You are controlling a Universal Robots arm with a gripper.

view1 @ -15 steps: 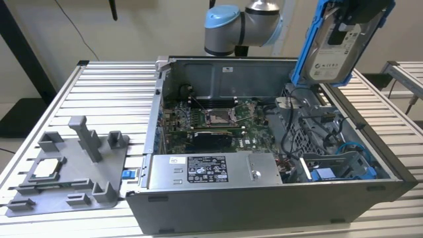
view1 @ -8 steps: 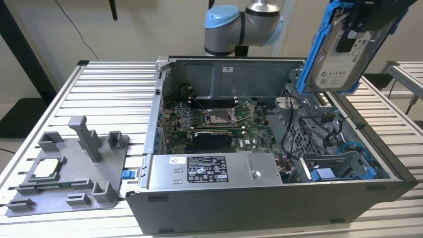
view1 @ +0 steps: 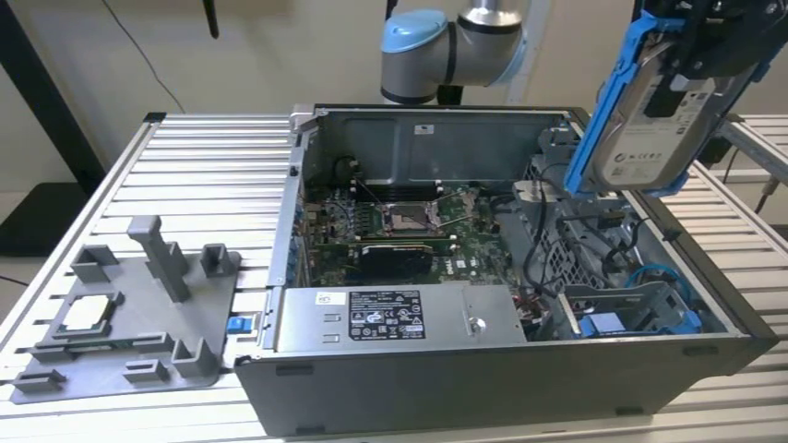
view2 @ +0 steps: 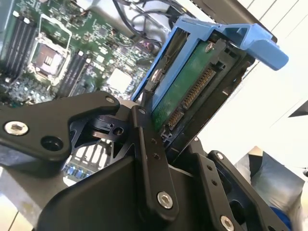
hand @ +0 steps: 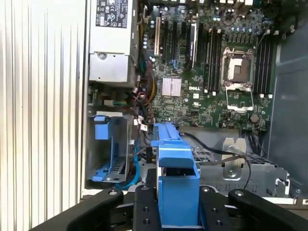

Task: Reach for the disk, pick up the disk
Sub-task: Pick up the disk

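Disk lifted out of the case.

My gripper [view1: 685,69] was clamped on the disk [view1: 640,129], held tilted above the open computer case [view1: 493,388]; inside it lay the motherboard [hand: 211,82], the power supply [view1: 394,318] and a blue drive cage [hand: 110,149].

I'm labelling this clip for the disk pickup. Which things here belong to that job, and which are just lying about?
Belongs to the job:
- disk, in its blue bracket, lifted above the case
- gripper, shut on the disk

Just lying about:
- open computer case
- power-supply box
- grey fixture tray
- slatted table
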